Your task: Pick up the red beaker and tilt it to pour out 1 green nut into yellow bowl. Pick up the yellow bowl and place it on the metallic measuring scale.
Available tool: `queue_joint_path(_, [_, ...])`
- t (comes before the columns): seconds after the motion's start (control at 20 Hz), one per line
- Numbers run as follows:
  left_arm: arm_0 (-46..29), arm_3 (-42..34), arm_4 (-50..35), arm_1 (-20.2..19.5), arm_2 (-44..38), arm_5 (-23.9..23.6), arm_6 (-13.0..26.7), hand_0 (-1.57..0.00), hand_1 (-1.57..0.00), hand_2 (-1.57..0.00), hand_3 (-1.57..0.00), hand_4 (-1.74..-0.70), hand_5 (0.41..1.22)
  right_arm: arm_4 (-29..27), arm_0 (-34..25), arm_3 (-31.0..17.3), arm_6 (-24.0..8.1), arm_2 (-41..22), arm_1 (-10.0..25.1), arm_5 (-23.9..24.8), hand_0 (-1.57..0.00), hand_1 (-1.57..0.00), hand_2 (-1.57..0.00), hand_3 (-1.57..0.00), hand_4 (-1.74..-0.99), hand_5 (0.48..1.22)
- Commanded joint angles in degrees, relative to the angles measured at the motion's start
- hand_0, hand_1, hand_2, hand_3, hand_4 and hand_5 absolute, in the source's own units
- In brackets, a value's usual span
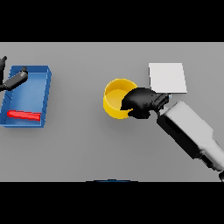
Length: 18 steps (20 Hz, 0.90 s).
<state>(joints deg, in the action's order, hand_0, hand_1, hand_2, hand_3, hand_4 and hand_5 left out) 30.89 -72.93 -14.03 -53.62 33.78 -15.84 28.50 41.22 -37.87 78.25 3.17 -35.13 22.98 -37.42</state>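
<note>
The right hand (pixel 141 103) reaches in from the lower right and grips the near-right rim of the yellow bowl (pixel 116 98), its fingers (pixel 127 105) curled over the edge into the bowl; the pale metallic scale (pixel 167 78) lies just beyond and right of the bowl on the grey surface (pixel 87 144); at far left, the red beaker (pixel 24 115) lies on its side in the blue tray (pixel 45 87); the left hand (pixel 12 80) shows above the tray's far-left corner.
</note>
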Motion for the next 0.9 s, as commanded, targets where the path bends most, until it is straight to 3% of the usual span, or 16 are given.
queue_joint_path(0.0, [-0.1,0.3,-0.1,-0.2,-0.2,0.1,-0.3,0.0,0.0,0.0,0.0,-0.8,0.719,-0.3,-0.1,0.8,-0.1,0.5,0.8,-0.5,-1.56,-1.55,-1.52,-1.36,-1.73,1.217])
queue_joint_path(0.1, [-0.2,0.1,0.0,-0.2,-0.1,0.0,-0.4,0.0,0.0,0.0,0.0,-0.8,0.72,-1.2,-1.8,2.8,-2.6,2.3,1.6,-2.0,-1.56,-1.56,-1.54,-1.34,-1.726,1.219])
queue_joint_path(0.25, [0.7,0.5,-0.7,-0.5,-0.8,0.8,0.0,0.0,0.0,0.0,0.0,-0.81,0.723,-2.1,-2.6,3.1,-3.9,4.1,3.1,-3.0,-1.57,-1.57,-1.55,-1.26,-1.721,1.219])
queue_joint_path(0.4, [0.4,1.0,-0.3,-0.6,-0.7,0.7,-0.6,0.0,0.0,0.0,0.0,-0.8,0.723,-2.7,-1.6,4.7,-2.6,4.6,4.9,-3.2,-1.57,-1.57,-1.56,-1.24,-1.719,1.22])
queue_joint_path(0.6, [0.7,-0.3,-0.5,-1.1,-0.9,0.8,-0.4,0.0,0.0,0.0,0.0,-0.81,0.741,-1.5,-4.9,2.0,-0.4,6.6,8.5,-0.9,-1.57,-1.57,-1.57,-1.33,-1.72,1.221])
queue_joint_path(0.85, [-0.2,-2.4,-0.2,-2.2,-0.5,-0.3,2.8,0.0,0.0,0.0,0.0,-0.81,0.739,-0.4,-7.3,-6.1,0.5,9.1,10.4,3.8,-1.57,-1.57,-1.57,-1.23,-1.72,1.221])
